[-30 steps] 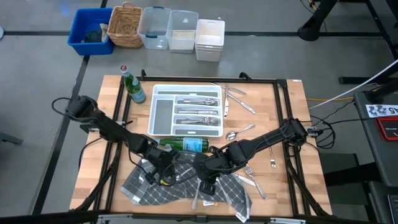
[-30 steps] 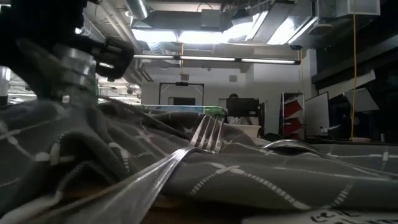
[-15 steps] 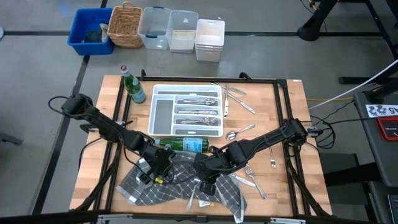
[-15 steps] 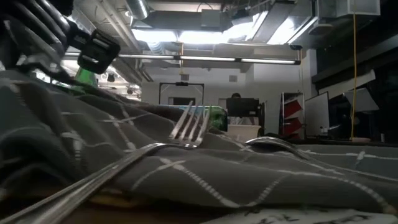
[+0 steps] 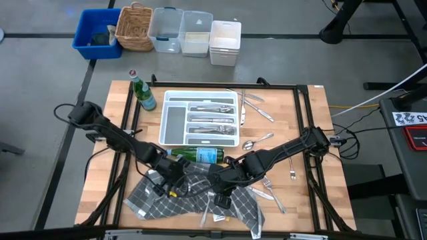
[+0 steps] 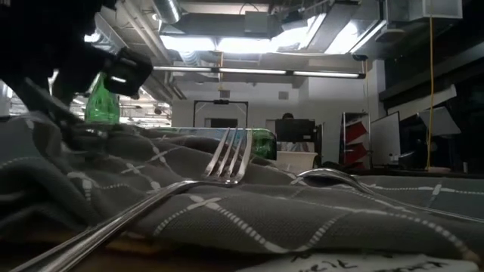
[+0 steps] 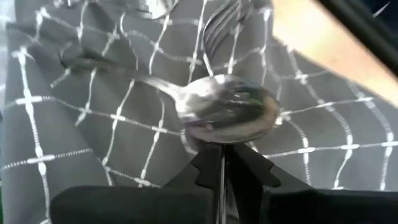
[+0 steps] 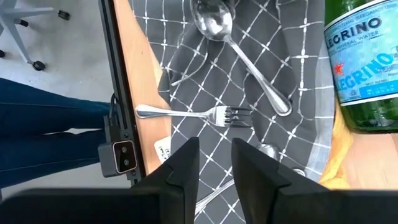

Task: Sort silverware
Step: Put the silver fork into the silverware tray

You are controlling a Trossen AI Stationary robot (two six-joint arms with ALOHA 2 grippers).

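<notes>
Left gripper nearly closed, holding nothing visible, spoon just beyond its fingertips on checked cloth, right gripper part open, empty, fork just ahead.

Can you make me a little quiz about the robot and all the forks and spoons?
1. True or false: the white tray already has silverware in it.
2. What lies on its side between the tray and the grey cloth? A) a green bottle B) a cup C) a plate
3. What shiny thing sits just ahead of the left gripper?

Key:
1. True.
2. A, the green bottle.
3. A spoon, resting on the cloth.
</notes>
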